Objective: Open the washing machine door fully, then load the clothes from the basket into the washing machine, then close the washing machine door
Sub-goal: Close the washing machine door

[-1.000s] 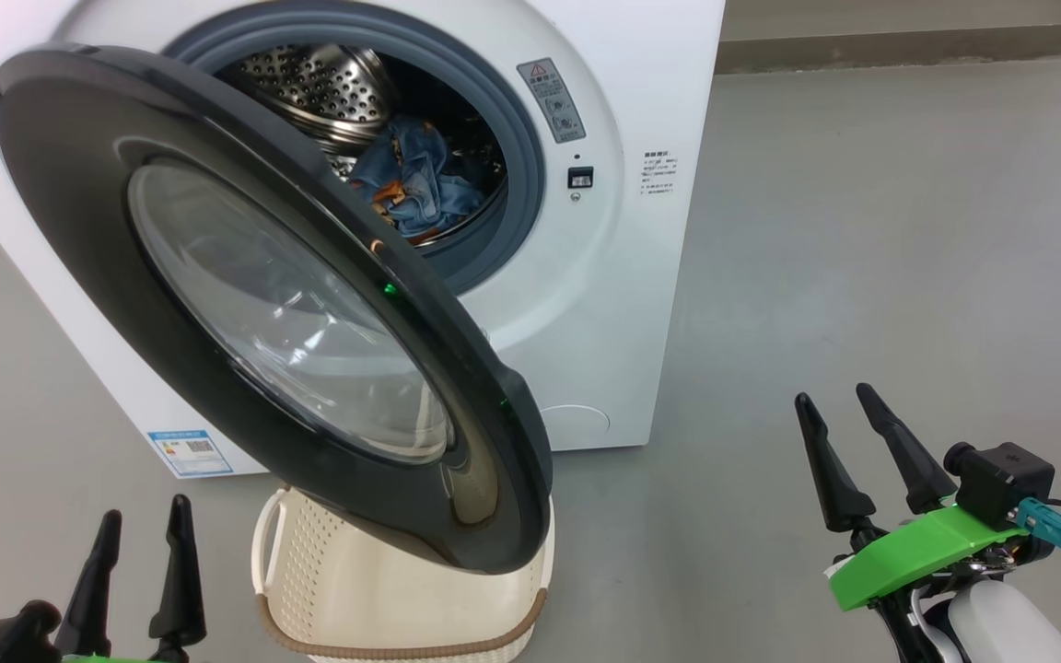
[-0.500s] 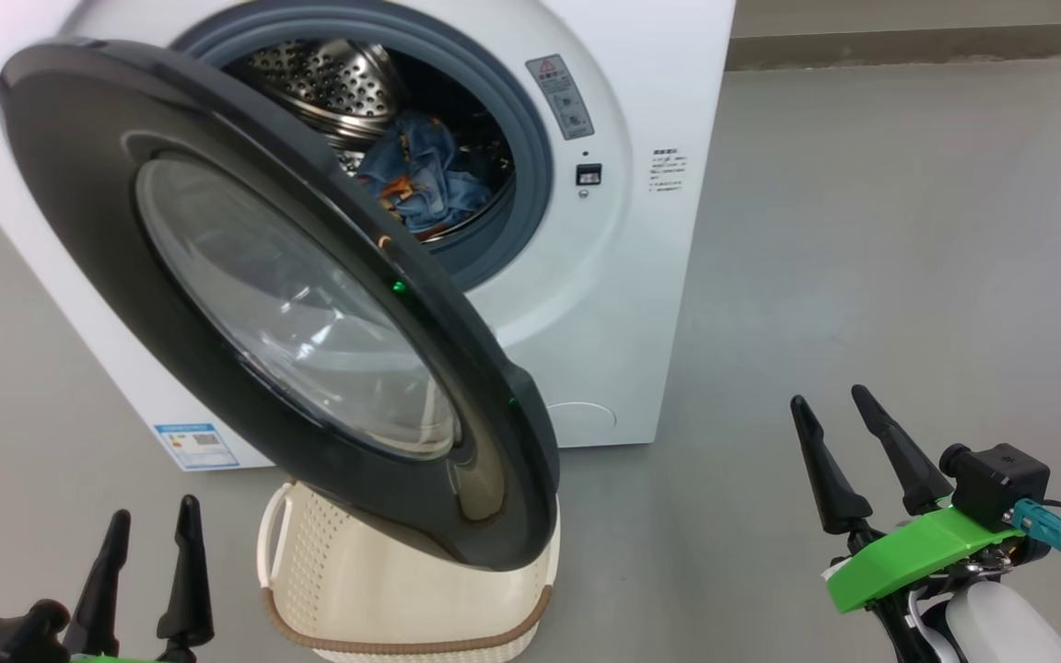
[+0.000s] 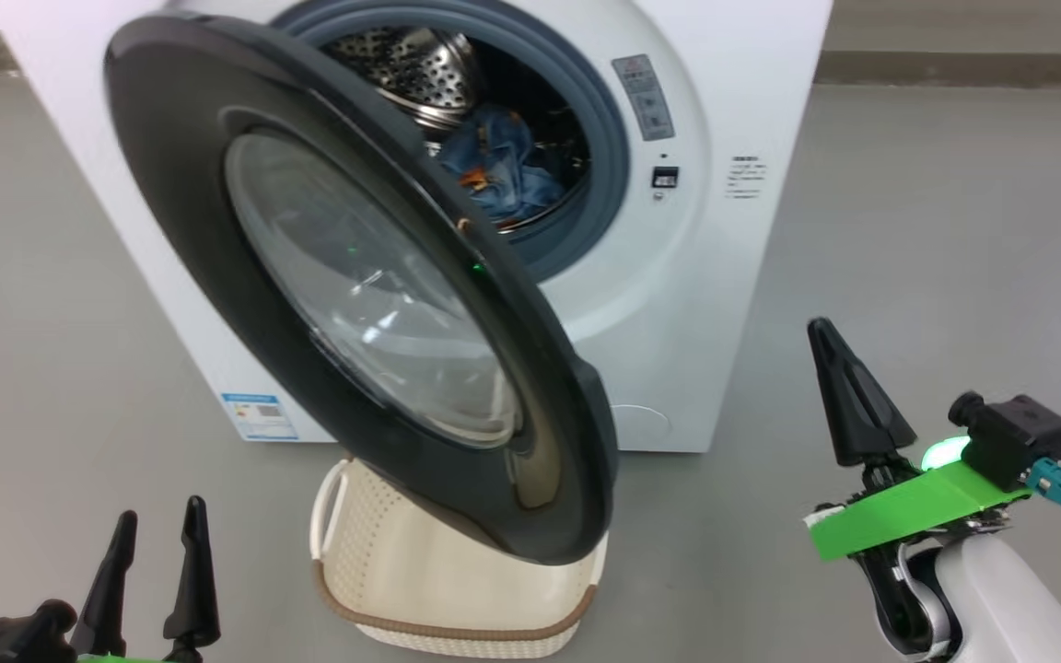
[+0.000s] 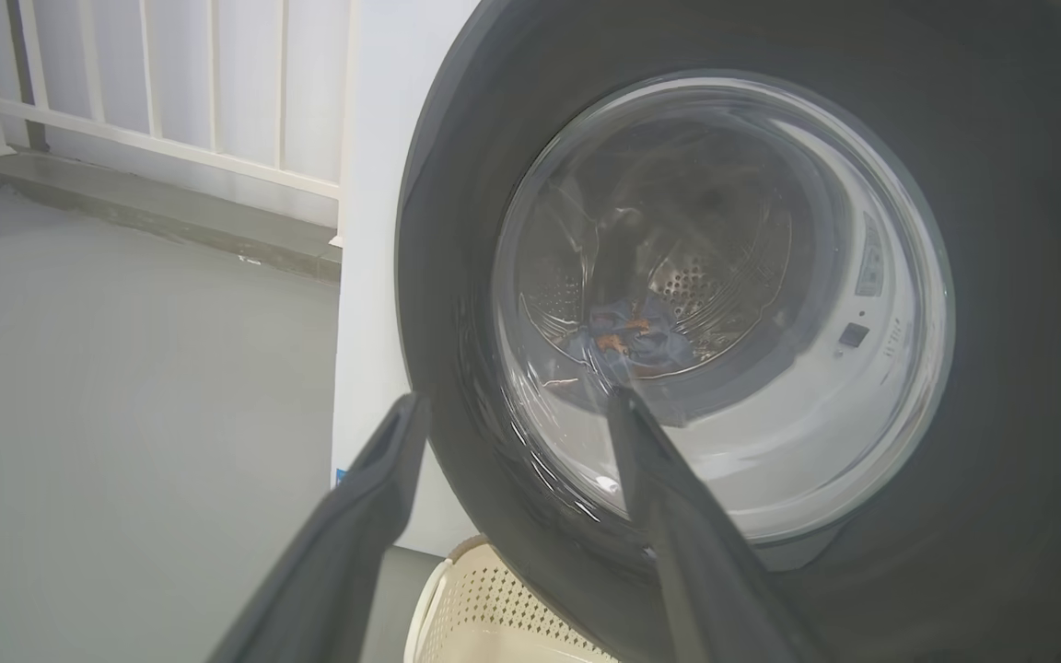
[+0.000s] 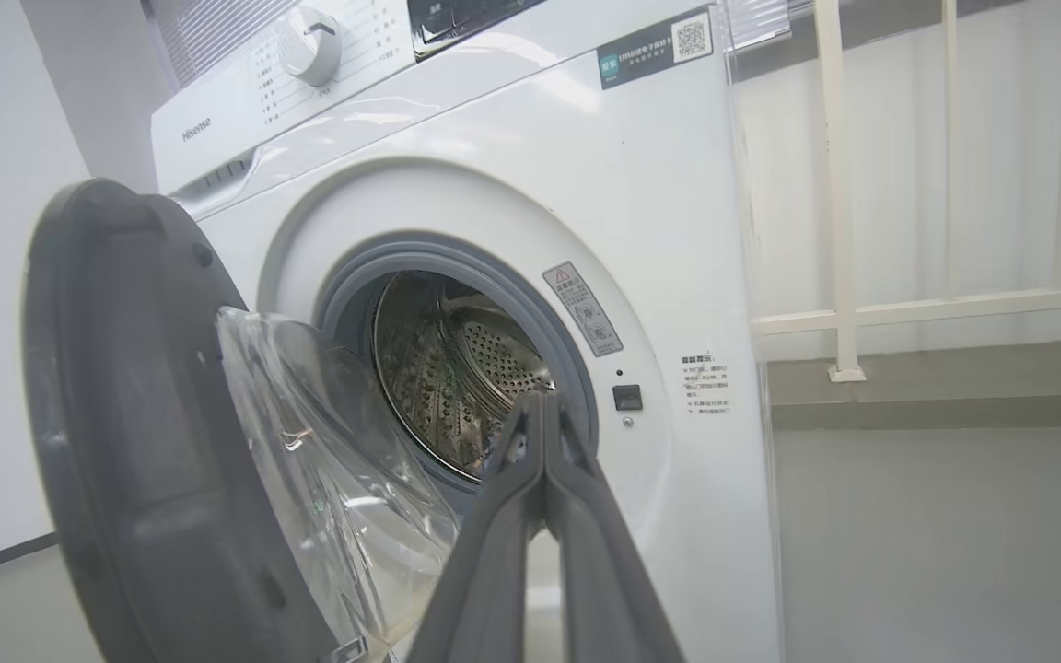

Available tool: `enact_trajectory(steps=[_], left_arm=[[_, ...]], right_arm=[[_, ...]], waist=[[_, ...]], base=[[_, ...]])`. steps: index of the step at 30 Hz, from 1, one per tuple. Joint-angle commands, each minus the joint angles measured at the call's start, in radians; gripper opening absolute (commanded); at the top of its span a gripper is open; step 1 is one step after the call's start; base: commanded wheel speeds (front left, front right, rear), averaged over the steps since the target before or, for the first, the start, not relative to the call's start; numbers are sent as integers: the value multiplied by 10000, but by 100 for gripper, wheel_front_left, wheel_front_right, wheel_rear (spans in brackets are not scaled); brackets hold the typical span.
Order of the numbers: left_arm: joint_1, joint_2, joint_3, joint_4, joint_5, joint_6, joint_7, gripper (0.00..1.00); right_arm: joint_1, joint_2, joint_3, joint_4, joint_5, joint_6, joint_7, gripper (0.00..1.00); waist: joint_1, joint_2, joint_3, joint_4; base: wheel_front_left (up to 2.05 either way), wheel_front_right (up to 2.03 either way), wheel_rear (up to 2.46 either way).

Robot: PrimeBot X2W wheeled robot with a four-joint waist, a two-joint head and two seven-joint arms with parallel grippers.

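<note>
The washing machine door [image 3: 365, 285], a wide glossy black ring around a bulging clear glass bowl, stands swung out from its left side, its lower edge hanging over the small cream-white perforated plastic basket [image 3: 374, 552]. The basket, brown-rimmed with a white side handle, sits on the floor just in front of the machine, and the door hides only its upper right part. The light-blue clothes with orange patches [image 3: 498, 170] lie bunched in the perforated steel drum [image 3: 420, 64], ringed by the grey-blue rubber gasket [image 3: 609, 157]. The big white boxy washing machine [image 3: 705, 304] carries a small blue label sticker [image 3: 259, 416] low on its front. The smooth grey floor [image 3: 936, 230] spreads wide to the right. My left pincer [image 3: 160, 516] is released, fingers apart, low and left of the basket. My right pincer [image 3: 827, 341] is clenched on nothing, well right of the door.
</note>
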Motion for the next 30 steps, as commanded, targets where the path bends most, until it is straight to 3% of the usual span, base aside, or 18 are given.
enact_trajectory(steps=[1, 14, 18, 24, 30], left_arm=[[-260, 213, 268, -174, -73, 12, -66, 100], [-207, 246, 138, -118, -126, 39, -29, 100], [-215, 265, 113, -118, -149, 53, -11, 100], [-184, 292, 92, -110, -189, 75, -7, 100], [-162, 315, 89, -100, -236, 110, -12, 100]], right_arm=[[-408, 48, 241, -461, 133, 46, -80, 0], [-532, 385, 791, -2905, 462, 46, -80, 0], [-435, 308, 1381, -3267, 589, 46, -80, 0], [-476, -50, 2489, -3005, 902, 46, -80, 0], [-594, -643, 3540, -1835, 1021, 46, -80, 0]], waist=[[0, 0, -75, 364], [0, 0, -270, 1673], [0, 0, -316, 1927], [0, 0, -369, 2136], [0, 0, -385, 2210]], base=[[0, 0, 0], [0, 0, 0], [0, 0, 0], [0, 0, 0], [0, 0, 0]])
